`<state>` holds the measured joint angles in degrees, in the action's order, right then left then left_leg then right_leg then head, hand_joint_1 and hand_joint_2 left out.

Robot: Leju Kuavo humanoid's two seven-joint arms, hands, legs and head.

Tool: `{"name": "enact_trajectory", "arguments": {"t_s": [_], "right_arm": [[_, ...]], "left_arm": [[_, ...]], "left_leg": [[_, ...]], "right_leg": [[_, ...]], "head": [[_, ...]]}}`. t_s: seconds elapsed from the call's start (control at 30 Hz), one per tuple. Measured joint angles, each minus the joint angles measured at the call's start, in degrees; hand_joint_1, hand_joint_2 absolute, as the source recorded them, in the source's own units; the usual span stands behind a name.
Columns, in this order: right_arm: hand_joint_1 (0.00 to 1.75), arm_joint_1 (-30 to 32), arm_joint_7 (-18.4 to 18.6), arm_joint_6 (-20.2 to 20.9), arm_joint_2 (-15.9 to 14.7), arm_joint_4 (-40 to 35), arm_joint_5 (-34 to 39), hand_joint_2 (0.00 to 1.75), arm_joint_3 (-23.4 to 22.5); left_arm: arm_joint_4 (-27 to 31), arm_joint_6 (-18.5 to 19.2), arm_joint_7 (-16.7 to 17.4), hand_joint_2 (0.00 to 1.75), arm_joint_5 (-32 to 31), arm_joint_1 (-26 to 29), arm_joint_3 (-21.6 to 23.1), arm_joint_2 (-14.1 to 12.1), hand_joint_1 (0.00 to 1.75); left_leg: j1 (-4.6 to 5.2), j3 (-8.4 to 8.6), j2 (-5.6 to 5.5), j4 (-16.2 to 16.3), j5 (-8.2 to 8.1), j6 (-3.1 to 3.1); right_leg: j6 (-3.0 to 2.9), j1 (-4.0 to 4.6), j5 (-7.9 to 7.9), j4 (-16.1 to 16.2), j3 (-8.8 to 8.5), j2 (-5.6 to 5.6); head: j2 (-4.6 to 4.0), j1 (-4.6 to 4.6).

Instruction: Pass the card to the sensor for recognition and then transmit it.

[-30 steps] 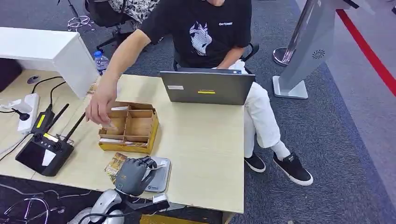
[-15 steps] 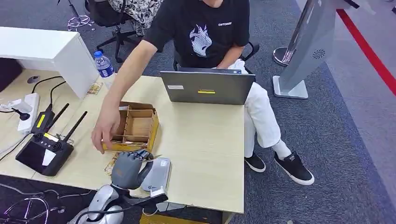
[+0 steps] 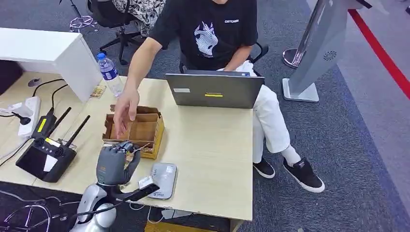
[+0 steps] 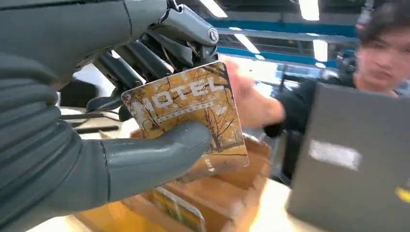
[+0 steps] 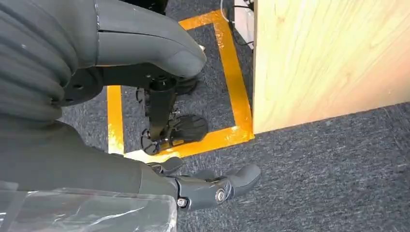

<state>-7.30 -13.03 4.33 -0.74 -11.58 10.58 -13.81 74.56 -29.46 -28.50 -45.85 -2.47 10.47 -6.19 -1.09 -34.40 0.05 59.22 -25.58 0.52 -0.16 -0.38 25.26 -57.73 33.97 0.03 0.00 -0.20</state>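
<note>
My left hand (image 3: 114, 163) hangs over the table's front edge, just left of the flat grey sensor (image 3: 162, 180). It pinches a brown-and-yellow card (image 4: 193, 111) printed "HOTEL" between the thumb and the darker fingers (image 4: 145, 53). The card stands in front of the wooden compartment box (image 3: 140, 131) (image 4: 227, 193). A person's hand (image 3: 126, 107) reaches over that box from the far side. My right hand (image 5: 159, 183) hangs beside the table above the carpet, fingers apart and holding nothing.
A grey laptop (image 3: 214, 90) stands at the table's far edge before the seated person. A black controller with antennas (image 3: 46, 157), a power strip (image 3: 26, 113) and a water bottle (image 3: 109, 72) lie left. The table's wooden side (image 5: 329, 58) is near my right hand.
My left hand has moved left off the sensor and up toward the box, carrying the card. The person's hand has shifted from the box's front left corner to above its far side.
</note>
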Motion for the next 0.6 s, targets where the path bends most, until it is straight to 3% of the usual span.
{"name": "enact_trajectory", "arguments": {"t_s": [0.37, 0.4, 0.43, 0.47, 0.5, 0.6], "right_arm": [[0.00, -0.01, 0.00, -0.09, 0.11, 0.00, -0.28, 1.75, -0.59], [0.00, -0.01, 0.00, -0.09, 0.13, 0.00, -0.31, 1.75, -0.63], [0.00, -0.01, 0.00, -0.09, 0.13, 0.00, -0.28, 1.75, -0.68], [0.00, -0.02, 0.00, -0.09, 0.15, 0.00, -0.31, 1.75, -0.74], [0.00, -0.02, 0.00, -0.09, 0.17, 0.00, -0.35, 1.75, -0.85], [0.00, -0.02, 0.00, -0.09, 0.20, 0.00, -0.48, 1.75, -1.01]], "left_arm": [[0.55, 0.13, -2.03, 1.75, 3.52, -0.47, -9.20, -1.03, 1.71], [0.55, 0.09, -2.16, 1.75, 3.52, -0.47, -9.53, -1.03, 0.96], [0.55, 0.04, -2.25, 1.75, 3.49, -0.47, -9.83, -1.03, 0.75], [0.55, 0.00, -2.34, 1.75, 3.49, -0.47, -10.07, -1.00, 0.31], [0.55, -0.02, -2.42, 1.75, 3.45, -0.47, -10.38, -0.98, 0.17], [0.55, -0.02, -2.95, 1.75, 3.41, -0.53, -10.95, -0.87, 0.17]], "left_leg": [[0.00, -0.03, 0.00, 0.00, 0.01, 0.01], [0.00, -0.03, 0.00, 0.00, 0.01, 0.01], [0.00, -0.03, 0.00, 0.00, 0.01, 0.01], [0.00, -0.03, 0.00, 0.00, 0.01, 0.01], [0.00, -0.04, 0.00, 0.00, 0.01, 0.01], [0.00, -0.05, 0.00, 0.00, 0.01, 0.01]], "right_leg": [[0.00, 0.00, 0.00, -0.01, 0.02, 0.00], [0.00, 0.00, 0.00, -0.01, 0.02, 0.00], [0.00, 0.00, 0.00, -0.01, 0.03, 0.00], [0.00, 0.00, 0.00, -0.01, 0.03, 0.00], [0.00, 0.00, 0.00, -0.01, 0.03, 0.00], [0.00, 0.00, 0.00, -0.01, 0.04, 0.00]], "head": [[0.00, 0.00], [0.00, 0.00], [0.00, 0.00], [0.00, 0.00], [0.00, 0.00], [0.00, 0.00]]}}
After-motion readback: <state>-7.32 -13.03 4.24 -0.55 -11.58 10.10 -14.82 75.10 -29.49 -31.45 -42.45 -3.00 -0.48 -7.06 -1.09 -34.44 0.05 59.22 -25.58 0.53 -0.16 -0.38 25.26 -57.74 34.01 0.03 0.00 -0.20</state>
